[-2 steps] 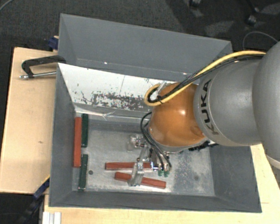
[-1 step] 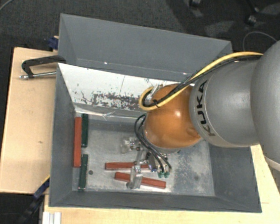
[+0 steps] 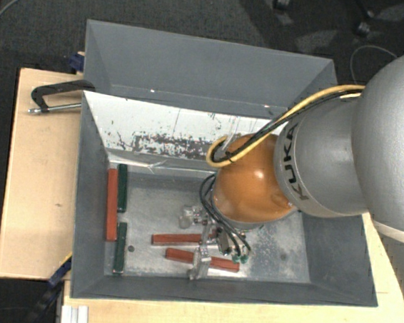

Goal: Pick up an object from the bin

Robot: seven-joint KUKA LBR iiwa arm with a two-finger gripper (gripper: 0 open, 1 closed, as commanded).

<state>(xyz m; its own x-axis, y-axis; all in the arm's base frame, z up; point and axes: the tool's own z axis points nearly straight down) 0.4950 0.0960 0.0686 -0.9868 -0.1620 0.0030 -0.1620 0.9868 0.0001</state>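
Arm (image 3: pixel 331 163): grey, orange-capped wrist, reaching into bin (image 3: pixel 198 63).
Red-brown stick (image 3: pixel 180 255): flat on floor directly under jaws; likely light and stiff; pinch across narrow width, mid-length.
Jaws: low at that stick; opening cannot be told.
Second red-brown stick (image 3: pixel 171 240): just beside jaws.
Green sticks (image 3: pixel 122 188): nearly end to end.

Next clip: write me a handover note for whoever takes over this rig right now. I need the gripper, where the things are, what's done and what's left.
Gripper: low in the bin, front middle, at two red sticks. I can't tell its grip.
Things: upper red stick and lower red stick lie side by side under the gripper. The long red stick, rear green stick and front green stick lie along the left wall.
Done: the arm is down at the sticks, and all of them lie on the floor.
Left: secure one stick and lift it out.
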